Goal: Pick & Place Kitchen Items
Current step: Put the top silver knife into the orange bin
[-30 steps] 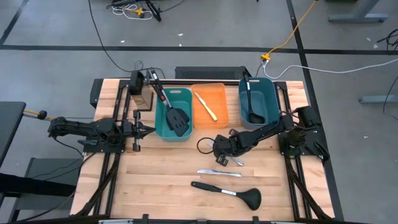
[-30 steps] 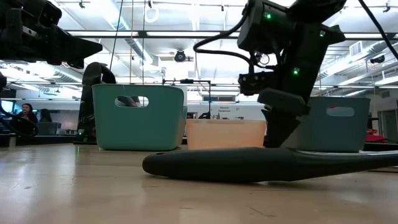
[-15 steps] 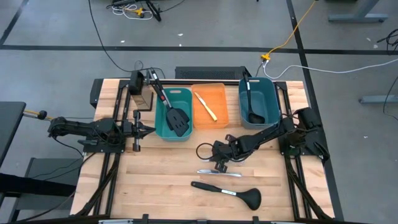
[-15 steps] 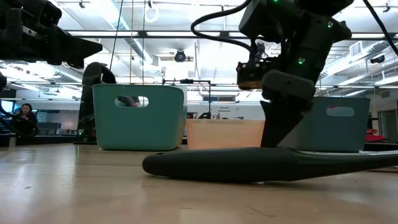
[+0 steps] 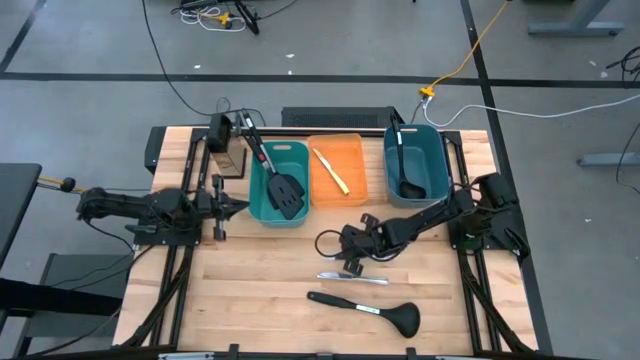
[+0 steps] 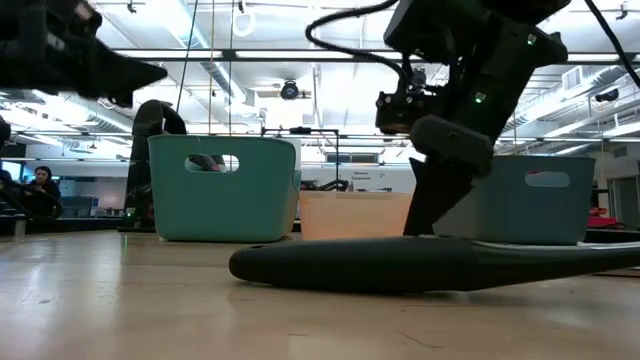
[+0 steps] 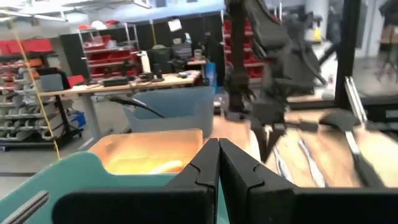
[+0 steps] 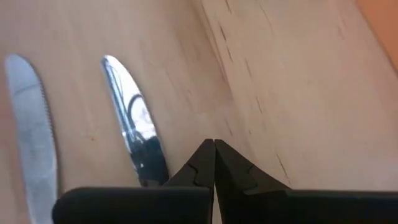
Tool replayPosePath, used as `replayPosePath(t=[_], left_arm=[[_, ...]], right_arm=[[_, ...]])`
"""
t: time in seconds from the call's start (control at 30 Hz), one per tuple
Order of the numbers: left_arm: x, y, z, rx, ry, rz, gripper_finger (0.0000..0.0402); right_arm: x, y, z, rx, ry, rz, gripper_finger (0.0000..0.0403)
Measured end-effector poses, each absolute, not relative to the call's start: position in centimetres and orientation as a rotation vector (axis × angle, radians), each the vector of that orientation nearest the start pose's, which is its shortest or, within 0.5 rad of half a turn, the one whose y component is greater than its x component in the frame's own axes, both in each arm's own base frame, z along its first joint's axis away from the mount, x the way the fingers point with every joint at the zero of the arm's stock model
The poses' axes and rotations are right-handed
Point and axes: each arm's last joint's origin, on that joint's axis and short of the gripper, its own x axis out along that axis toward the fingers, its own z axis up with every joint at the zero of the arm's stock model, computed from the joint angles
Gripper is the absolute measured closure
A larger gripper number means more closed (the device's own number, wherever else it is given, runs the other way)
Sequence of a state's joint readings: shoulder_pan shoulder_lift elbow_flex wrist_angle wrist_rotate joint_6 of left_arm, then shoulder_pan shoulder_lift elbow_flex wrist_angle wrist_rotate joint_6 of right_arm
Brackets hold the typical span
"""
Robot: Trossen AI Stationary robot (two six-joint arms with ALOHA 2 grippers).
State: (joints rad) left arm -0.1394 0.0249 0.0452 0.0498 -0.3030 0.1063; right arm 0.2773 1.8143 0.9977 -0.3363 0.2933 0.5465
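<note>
Two teal rectangular plastic bins point(image 5: 281, 185) point(image 5: 418, 165) flank an orange rectangular plastic bin point(image 5: 336, 172) on the light wooden desk point(image 5: 260, 290).

Bright lights point(image 6: 300, 55) on the ceiling shine evenly, so shadows on the table point(image 5: 260, 290) are soft. The knife point(image 8: 134, 140) beside the right gripper point(image 8: 213, 163) gleams. The left gripper point(image 6: 95, 70) looks smeared and blurry.
</note>
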Motion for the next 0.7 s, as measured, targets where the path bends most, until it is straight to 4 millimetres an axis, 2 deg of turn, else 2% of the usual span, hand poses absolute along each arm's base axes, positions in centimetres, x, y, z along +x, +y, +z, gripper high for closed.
replayPosePath(t=[0.17,0.33,0.5,0.7], left_arm=[[9.9,-0.6,20.1,0.090,-0.026,0.154,0.0396],[11.9,-1.4,22.5,0.122,0.052,0.140,0.0397],[16.5,-3.8,23.9,0.199,0.193,0.049,0.0398],[22.9,-8.7,24.1,0.318,0.342,-0.057,0.0399]], right_arm=[[32.1,9.1,15.4,0.080,0.965,-0.291,0.0396],[31.1,9.8,18.6,0.030,0.864,-0.268,0.0396],[29.6,10.3,20.6,0.033,0.856,-0.245,0.0396],[27.7,11.1,20.3,0.056,0.959,-0.291,0.0396]])
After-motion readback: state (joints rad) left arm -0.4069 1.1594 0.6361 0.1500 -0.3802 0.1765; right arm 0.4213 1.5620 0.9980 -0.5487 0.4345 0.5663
